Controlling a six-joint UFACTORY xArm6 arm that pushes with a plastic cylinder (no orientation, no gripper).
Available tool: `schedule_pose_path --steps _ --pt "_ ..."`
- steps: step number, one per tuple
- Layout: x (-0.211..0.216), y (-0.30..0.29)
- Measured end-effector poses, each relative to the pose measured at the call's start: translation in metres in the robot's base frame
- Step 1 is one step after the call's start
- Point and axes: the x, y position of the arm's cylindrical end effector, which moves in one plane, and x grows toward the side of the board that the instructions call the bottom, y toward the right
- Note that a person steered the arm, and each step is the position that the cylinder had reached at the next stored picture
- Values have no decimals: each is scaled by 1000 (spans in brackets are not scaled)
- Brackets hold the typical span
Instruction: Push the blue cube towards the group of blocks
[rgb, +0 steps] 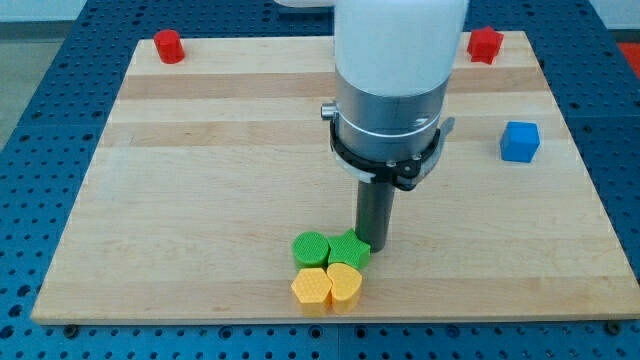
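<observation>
**First onlooker:** The arm's dark rod stands near the front of the wooden board (150, 130), my tip (375, 246) touching or just beside the right edge of the green star-shaped block (349, 249). That block sits in a tight cluster with a green round block (310, 247), a yellow block of uncertain shape (311, 288) and a yellow heart-like block (344, 283).

**Second onlooker:** And the blue cube (520, 141)?

**First onlooker:** Alone, far off to the right and further back, close to the board's right edge, well apart from the tip and from the group. Nothing is in contact with it.

**Second onlooker:** Is the arm gripping anything?

**First onlooker:** It has no hand to open or close. It ends in a bare rod, holding nothing; it can only shove.

**Second onlooker:** So which step is this?

**First onlooker:** I judge the push on the cube has not begun. The approach is the step in hand.

**Second onlooker:** What does the next move call for?

**First onlooker:** The tip should leave the green blocks without scattering them, swing around to the cube's far right side, then push it left and toward the front, on a line to the cluster. Coming at the cube from the near left side would drive it off the board's edge.

**Second onlooker:** The two red blocks?

**First onlooker:** A red block (168, 46) at the far left corner, another red block (485, 44) at the far right. Both lie outside the likely path.
</observation>
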Motion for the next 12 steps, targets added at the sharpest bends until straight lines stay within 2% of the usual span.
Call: schedule_pose_path --steps 2,4,5,6,7,8,10,12 --pt "-2 3" --pt "-20 151" --pt "-54 219" --pt "-113 258" --pt "-138 253" --pt "-138 223" --pt "-138 211" --pt "-138 141"
